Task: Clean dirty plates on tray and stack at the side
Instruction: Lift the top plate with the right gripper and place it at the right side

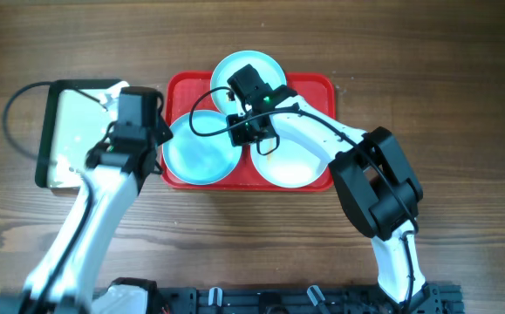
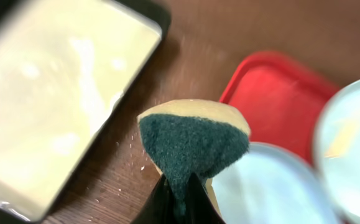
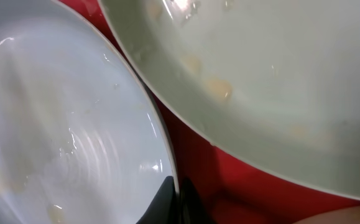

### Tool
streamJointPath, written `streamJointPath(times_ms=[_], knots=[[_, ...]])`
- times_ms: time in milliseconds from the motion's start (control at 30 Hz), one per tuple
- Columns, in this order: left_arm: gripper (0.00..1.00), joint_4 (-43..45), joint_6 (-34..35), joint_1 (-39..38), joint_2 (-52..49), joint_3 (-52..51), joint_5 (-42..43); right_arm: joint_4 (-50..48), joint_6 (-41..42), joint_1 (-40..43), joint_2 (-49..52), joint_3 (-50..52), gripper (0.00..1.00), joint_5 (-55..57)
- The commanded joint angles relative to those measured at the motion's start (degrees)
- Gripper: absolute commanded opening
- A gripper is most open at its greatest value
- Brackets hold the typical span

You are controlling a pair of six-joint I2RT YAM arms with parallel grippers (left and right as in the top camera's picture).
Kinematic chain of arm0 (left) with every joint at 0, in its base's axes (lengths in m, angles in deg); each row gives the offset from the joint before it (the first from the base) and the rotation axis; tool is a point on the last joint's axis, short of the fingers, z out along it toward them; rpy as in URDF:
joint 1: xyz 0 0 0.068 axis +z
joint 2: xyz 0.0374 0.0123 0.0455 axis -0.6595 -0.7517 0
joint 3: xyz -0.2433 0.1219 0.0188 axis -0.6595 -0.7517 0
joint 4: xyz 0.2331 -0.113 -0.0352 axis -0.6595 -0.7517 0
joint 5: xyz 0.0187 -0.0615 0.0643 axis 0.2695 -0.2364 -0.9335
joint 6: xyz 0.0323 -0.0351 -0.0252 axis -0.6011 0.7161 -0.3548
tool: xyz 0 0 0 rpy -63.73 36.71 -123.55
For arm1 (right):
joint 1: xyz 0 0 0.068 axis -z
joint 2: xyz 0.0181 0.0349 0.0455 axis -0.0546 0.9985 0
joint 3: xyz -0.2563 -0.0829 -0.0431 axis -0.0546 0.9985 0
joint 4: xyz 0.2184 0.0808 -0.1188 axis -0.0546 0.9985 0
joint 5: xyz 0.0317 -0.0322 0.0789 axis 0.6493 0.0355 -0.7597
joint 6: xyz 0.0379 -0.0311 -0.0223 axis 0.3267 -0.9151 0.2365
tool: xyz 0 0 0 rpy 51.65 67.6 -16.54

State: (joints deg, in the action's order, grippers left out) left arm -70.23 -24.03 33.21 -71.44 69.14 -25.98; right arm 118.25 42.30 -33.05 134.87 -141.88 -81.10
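The red tray (image 1: 313,87) holds three plates: a light-blue one (image 1: 245,63) at the back, a light-blue one (image 1: 195,153) at front left, and a white one (image 1: 296,164) at front right. My right gripper (image 1: 252,135) is shut on the right rim of the front-left light-blue plate (image 3: 55,124), with its jaws (image 3: 178,199) pinching the edge. The white plate (image 3: 279,74) beside it carries food bits. My left gripper (image 2: 180,196) is shut on a yellow sponge with a green scouring face (image 2: 195,140). It hovers over the table by the tray's left edge (image 2: 279,93).
A cream tray with a dark rim (image 1: 64,131) lies left of the red tray and also shows in the left wrist view (image 2: 55,99). Small crumbs dot the wooden table (image 2: 130,162) between the two trays. A black cable (image 1: 17,122) loops at the far left.
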Motion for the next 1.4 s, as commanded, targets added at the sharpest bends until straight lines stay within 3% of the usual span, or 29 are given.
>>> streamJointPath(times_ms=[0, 100, 200, 267, 533, 800, 867, 900, 933, 967, 1000, 1033, 1133, 1200, 1367], knots=[[0.04, -3.7, 1.3, 3.2, 13.4, 0.0, -2.2, 2.1, -5.9, 0.2, -1.4, -3.6, 0.04, -1.3], [0.04, -9.4, 4.8, 9.7, 22.1, 0.0, 0.4, 5.7, -10.8, -0.3, -5.3, -8.4, 0.04, 4.5], [0.04, -14.7, 4.8, 13.6, 24.4, 0.0, 4.1, 7.7, -17.6, -2.3, -10.2, -14.2, 0.04, 22.4], [0.04, -15.5, 4.3, 13.7, 22.2, 0.0, 5.6, 5.3, -27.5, -4.6, -13.0, -15.0, 0.04, 32.9], [0.04, -13.3, 4.2, 13.7, 7.7, 0.0, 6.1, -1.5, -64.0, -14.0, -14.1, -15.0, 0.04, 57.2], [0.04, -13.1, 4.2, 13.7, 6.8, 0.0, 6.5, -17.1, -81.8, -19.8, -14.1, -15.0, 0.04, 73.9], [0.04, -13.1, 4.2, 13.7, 6.8, 0.0, 6.5, -18.7, -78.9, -19.8, -14.1, -15.0, 0.04, 74.2], [0.04, -13.1, 4.2, 13.7, 6.8, 0.0, 6.5, -18.0, -71.3, -19.4, -14.1, -14.8, 0.04, 71.9], [0.04, -13.1, 4.2, 13.7, 6.8, 0.0, 6.5, -12.9, -59.1, -18.6, -14.0, -14.7, 0.04, 63.5], [0.04, -13.1, 4.2, 13.7, 6.8, 0.0, 6.5, -3.4, -53.8, -16.8, -13.9, -14.5, 0.04, 42.6], [0.04, -13.2, 4.2, 13.7, 6.8, 0.0, 6.5, 0.6, -54.6, -14.9, -13.7, -13.7, 0.04, 28.9], [0.04, -13.4, 4.2, 13.7, 6.8, 0.0, 6.5, 1.3, -52.3, -13.4, -13.6, -13.5, 0.05, 29.2], [0.04, -13.5, 4.2, 13.7, 6.8, 0.0, 6.5, -5.6, -45.9, -11.4, -14.9, -13.6, 0.04, 46.9], [0.04, -13.5, 4.2, 13.7, 6.8, 0.0, 6.5, -7.8, -41.2, -8.2, -16.2, -13.6, 0.04, 46.1], [0.04, -13.3, 4.2, 13.7, 6.8, 0.0, 6.5, 7.4, -29.6, 12.2, -13.4, -13.5, 0.04, -3.0]])
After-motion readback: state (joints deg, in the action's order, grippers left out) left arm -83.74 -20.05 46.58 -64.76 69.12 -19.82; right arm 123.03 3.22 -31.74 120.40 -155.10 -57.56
